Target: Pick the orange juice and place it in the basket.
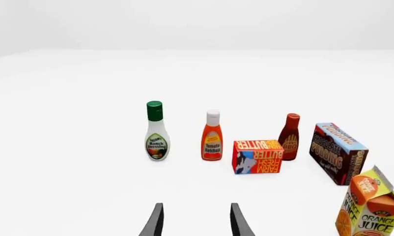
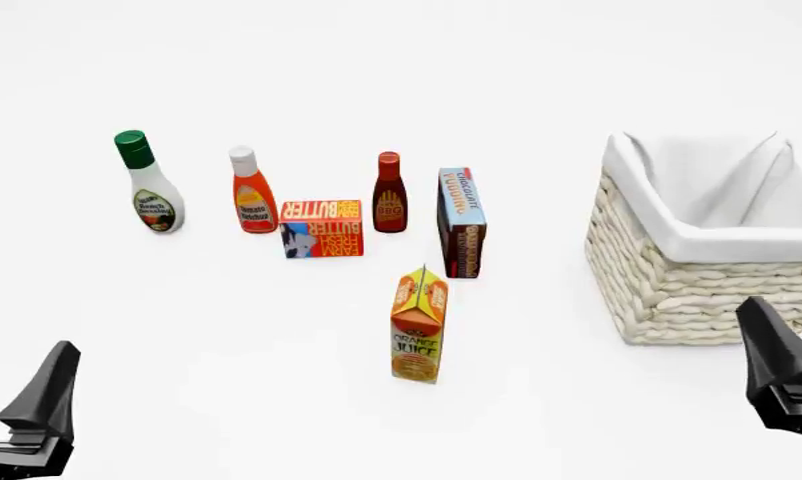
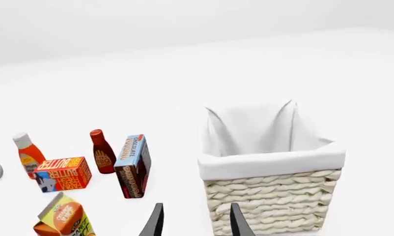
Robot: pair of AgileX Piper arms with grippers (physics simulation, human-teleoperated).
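While orange juice stands on table, basket holds nothing.

Front overhead; both wrists share butter box.

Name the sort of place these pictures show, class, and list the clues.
Probably a simulated tabletop test scene, not a real room: a plain white table with no surroundings, grocery items like the orange juice beside a basket, and two gripper arms.
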